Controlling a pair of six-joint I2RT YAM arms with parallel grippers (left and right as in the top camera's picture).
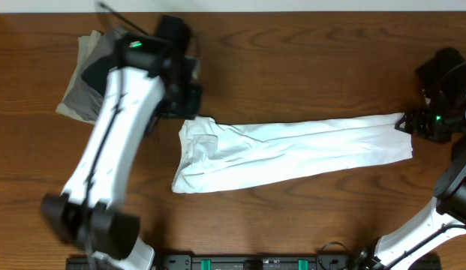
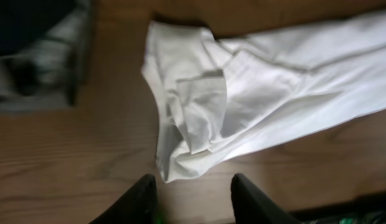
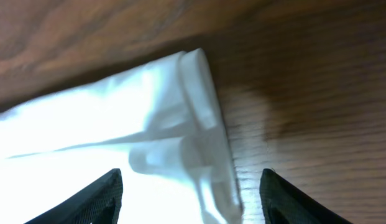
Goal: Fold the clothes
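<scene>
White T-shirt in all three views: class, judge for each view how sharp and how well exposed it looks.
Overhead: the white T-shirt is evenly lit and fairly sharp, its folds readable. Left wrist: soft focus, creases smeared, and the grey clothes at upper left dim and blurred. Right wrist: the shirt burns out to glare at lower left, folds lost; the table grain is blurred.

The T-shirt (image 1: 293,154) is plain white, without any print. The garments (image 1: 76,97) at the far left are grey and black. The counter (image 1: 308,67) is brown with darker wood grain. The fingers (image 3: 96,199) are black and the arms (image 1: 116,142) are white.
</scene>
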